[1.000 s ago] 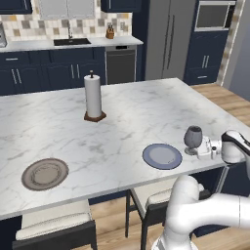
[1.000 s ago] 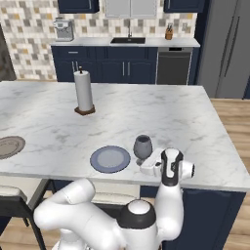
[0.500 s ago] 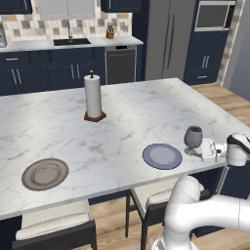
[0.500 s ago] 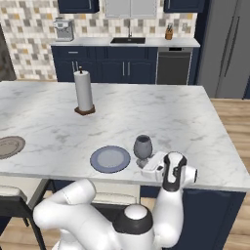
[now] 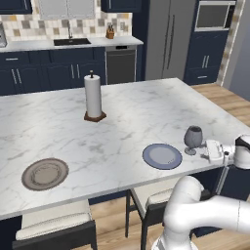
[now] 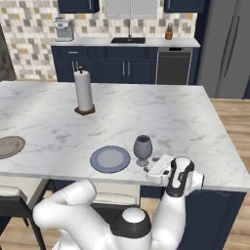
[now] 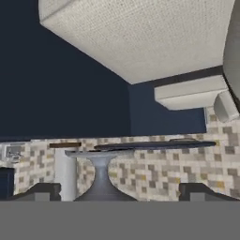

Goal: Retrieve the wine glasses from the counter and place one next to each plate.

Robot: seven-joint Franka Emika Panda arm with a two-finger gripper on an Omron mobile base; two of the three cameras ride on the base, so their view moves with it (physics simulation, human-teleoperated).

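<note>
One wine glass [image 5: 193,138] stands beside the bluish plate [image 5: 162,156]; the brownish plate [image 5: 45,174] has none yet. The claw [image 6: 155,167] gapes wide, empty, beside that glass.

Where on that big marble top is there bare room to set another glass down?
The white marble island top is bare between the paper towel roll and the brownish round plate, and along the far edge. It is crowded at the near right corner: bluish round plate, smoky-grey stemmed glass and the open claw sit close together.
</note>
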